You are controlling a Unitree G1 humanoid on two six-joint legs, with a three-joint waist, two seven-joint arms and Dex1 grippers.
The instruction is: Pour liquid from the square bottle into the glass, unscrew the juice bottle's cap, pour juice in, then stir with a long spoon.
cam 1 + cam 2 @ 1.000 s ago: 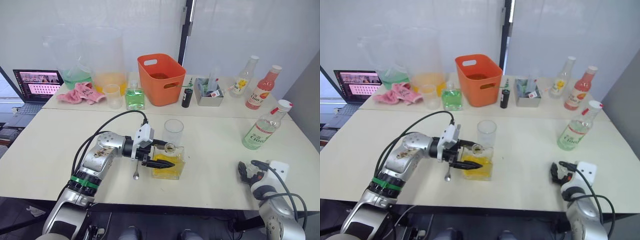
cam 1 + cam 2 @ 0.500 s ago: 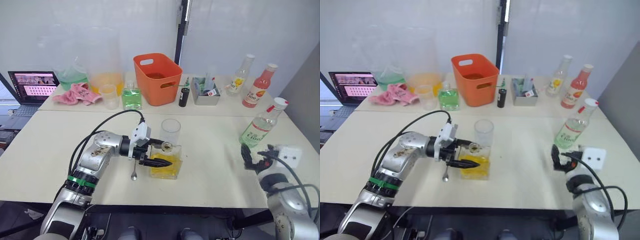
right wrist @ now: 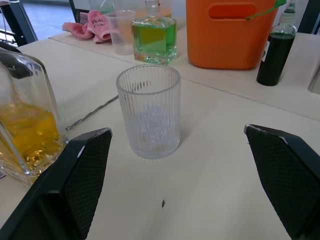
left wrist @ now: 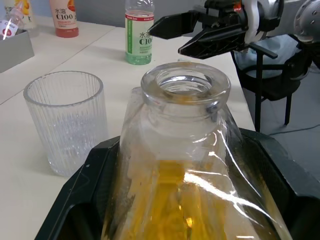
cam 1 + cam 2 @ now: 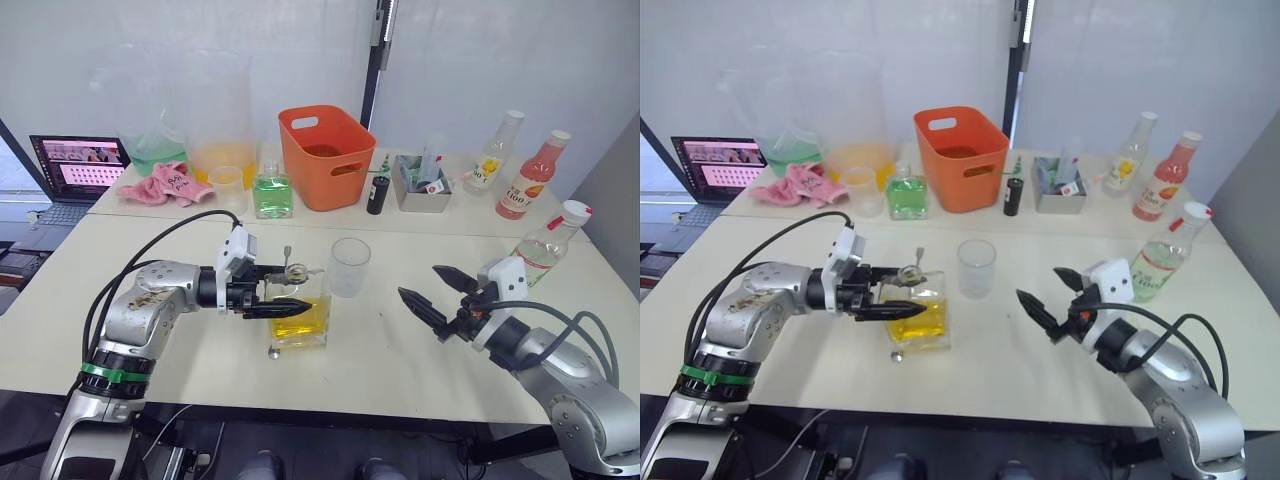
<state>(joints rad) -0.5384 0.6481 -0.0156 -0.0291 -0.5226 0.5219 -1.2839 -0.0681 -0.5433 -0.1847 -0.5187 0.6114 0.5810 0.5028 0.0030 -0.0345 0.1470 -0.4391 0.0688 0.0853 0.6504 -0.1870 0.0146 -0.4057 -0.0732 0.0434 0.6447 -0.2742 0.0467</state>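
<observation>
The left gripper is clamped on the square bottle, one black finger on each side of it, with the bottle held upright above the front middle of the table — its short neck open at the top and yellow liquid filling its lower part. Just beside it, toward the right arm and a little further back, stands the glass, upright and apart from the bottle. The long spoon lies on the table with its bowl poking out at the bottle's front corner and its stem running back behind the bottle. The right gripper hangs low over the table with its fingers spread wide, holding nothing — it points toward the glass but is well apart from it. The juice bottle stands upright behind the right arm, cap on its neck.
</observation>
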